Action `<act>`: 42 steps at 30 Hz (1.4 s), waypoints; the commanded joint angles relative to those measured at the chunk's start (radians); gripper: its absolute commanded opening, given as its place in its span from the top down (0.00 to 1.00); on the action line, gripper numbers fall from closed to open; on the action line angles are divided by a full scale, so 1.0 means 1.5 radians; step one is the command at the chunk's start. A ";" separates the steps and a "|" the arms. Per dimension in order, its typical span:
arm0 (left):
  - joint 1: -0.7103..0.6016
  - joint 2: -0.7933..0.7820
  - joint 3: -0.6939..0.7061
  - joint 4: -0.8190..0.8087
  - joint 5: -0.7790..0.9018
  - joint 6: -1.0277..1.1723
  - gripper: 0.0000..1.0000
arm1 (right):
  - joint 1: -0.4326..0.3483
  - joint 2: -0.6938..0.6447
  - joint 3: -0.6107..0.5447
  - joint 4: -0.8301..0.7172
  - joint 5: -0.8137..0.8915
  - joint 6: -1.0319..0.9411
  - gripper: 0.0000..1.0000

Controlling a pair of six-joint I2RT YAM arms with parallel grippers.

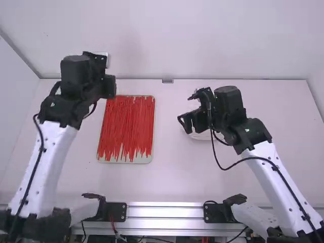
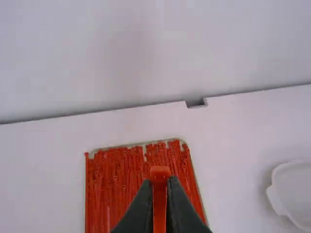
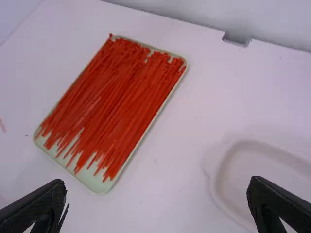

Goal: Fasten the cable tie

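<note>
1. Nearest, in front of the tray [image 3: 103, 186], a metal rail [image 1: 162, 210] carries both arm bases along the table's [image 1: 167, 177] front edge.
2. The tray itself is a pale, round-cornered slab heaped with a pile of red ties [image 1: 126, 129] lying lengthwise.
3. To the right of the tray, the right gripper [image 1: 190, 109] hangs above a shallow white dish [image 3: 265, 167]. Its fingers are spread wide and hold nothing.
4. Over the tray's far end, the left gripper [image 2: 159, 183] is clamped on a single red cable tie [image 2: 159, 194]. The tie's square head pokes out just past the fingertips, and its tail is hidden behind the fingers.
5. Beyond the tray, a small grey notch [image 1: 167, 80] sits in the table's back edge.
6. The step in hand looks like bringing the lifted tie over to hand it to the right gripper. To do it well:
   - The left grip should stay firm close to the head so the slot does not twist.
   - The right gripper should take the tail near its tip, not mid-strap.

   - All of this is best done clear of the pile, so that loose ties do not snag.
7. No brand, label or writing can be read on the tray, the dish or the ties.
</note>
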 commanded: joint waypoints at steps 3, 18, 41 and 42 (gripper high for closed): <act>-0.002 -0.130 -0.097 0.010 -0.019 -0.051 0.98 | 0.024 -0.012 0.027 0.024 -0.003 -0.003 0.01; -0.008 -0.357 -0.375 0.290 0.213 -0.212 0.98 | 0.096 -0.011 0.026 0.111 -0.096 -0.002 0.01; -0.161 -0.189 -0.364 0.565 0.295 -0.357 0.98 | 0.137 -0.011 0.026 0.203 -0.137 0.021 0.14; -0.165 -0.189 -0.360 0.564 0.293 -0.364 0.98 | 0.134 -0.011 0.026 0.203 -0.137 0.021 0.17</act>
